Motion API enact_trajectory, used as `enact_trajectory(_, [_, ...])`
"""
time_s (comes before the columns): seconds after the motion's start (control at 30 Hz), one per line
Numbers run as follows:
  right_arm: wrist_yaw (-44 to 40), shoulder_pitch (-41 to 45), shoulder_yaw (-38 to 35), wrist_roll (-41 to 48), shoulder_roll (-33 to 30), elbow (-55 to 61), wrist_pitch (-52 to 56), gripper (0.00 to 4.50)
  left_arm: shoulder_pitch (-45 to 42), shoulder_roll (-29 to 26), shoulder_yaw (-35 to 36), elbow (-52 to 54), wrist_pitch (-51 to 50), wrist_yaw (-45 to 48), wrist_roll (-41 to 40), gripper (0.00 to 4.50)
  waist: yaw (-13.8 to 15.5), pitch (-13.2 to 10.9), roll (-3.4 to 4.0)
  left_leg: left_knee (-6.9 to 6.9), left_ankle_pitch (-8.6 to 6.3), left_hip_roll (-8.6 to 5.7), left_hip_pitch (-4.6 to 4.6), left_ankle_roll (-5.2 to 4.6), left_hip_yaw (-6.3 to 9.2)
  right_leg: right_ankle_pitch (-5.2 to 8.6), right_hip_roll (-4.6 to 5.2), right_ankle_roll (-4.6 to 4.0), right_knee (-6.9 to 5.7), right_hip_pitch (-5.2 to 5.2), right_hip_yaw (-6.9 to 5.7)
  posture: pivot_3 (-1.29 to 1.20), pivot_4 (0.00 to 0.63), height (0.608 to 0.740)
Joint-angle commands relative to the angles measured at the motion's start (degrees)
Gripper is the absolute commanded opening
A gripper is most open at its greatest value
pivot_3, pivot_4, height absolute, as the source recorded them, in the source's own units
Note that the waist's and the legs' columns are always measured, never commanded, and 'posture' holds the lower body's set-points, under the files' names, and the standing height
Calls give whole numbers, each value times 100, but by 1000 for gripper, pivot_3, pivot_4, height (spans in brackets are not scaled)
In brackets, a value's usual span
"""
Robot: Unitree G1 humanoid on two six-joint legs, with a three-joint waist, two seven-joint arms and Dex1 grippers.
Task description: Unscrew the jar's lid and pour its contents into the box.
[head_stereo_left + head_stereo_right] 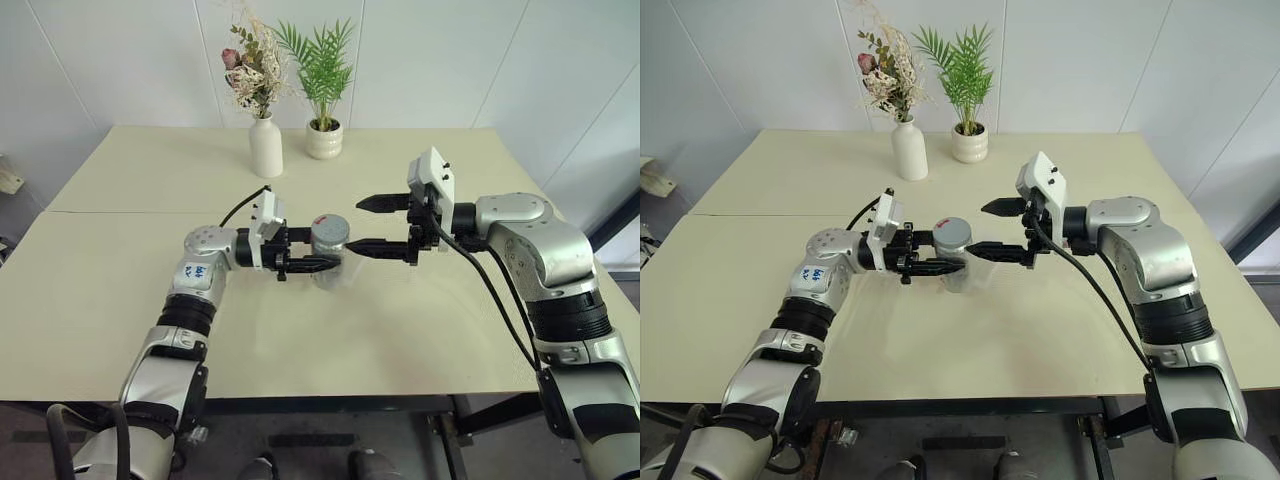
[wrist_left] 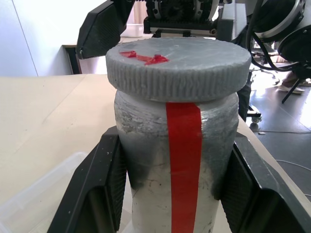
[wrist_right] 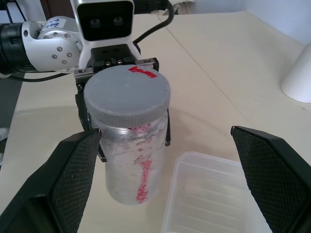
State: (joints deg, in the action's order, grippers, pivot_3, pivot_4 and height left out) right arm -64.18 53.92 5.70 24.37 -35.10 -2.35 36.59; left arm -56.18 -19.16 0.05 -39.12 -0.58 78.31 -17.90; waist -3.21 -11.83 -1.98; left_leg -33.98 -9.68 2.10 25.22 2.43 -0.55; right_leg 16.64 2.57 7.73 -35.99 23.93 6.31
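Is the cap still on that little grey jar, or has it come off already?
On. The lid sits flat across the top of the jar, which stands upright in the left gripper; the right gripper is open beside it.

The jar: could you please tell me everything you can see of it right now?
The jar is a small silvery-grey cylinder with a red stripe down its side. Its ribbed grey lid, marked red on top, is still on. It stands upright, lifted above the table, clamped around its body by the left gripper. The open right gripper faces it without touching. The clear box lies beneath.
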Motion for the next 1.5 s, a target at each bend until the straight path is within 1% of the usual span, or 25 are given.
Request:
enact_trajectory(0.03, [-41,2,-247,219,-129,340,106,4500,-184,-8,84,-66,90,-44,-37,2156,0,0,0,0,0,0,0,0,0,0,0,0,0,0,0,0,150,740])
enact_trajectory(0.5, [292,215,-168,197,122,270,-14,4500,-447,32,78,-523,301,-60,8,2156,-2,0,0,0,0,0,0,0,0,0,0,0,0,0,0,0,150,740])
enact_trajectory(0.77, [340,449,-58,151,428,140,-79,4500,-481,107,32,-623,407,-40,45,2156,-2,0,0,0,0,0,1,0,0,0,0,0,0,0,0,0,150,740])
enact_trajectory(1.27, [362,670,203,-307,932,-411,-495,4500,-424,227,15,-471,436,-31,35,2156,-4,0,0,0,0,0,0,0,0,0,-1,1,-3,0,-1,0,150,740])
enact_trajectory(1.5, [337,692,221,-376,975,-530,-603,4500,-355,215,9,-355,400,-28,19,2156,1,0,0,0,0,0,1,0,0,-1,-1,1,-3,0,-1,0,150,740])
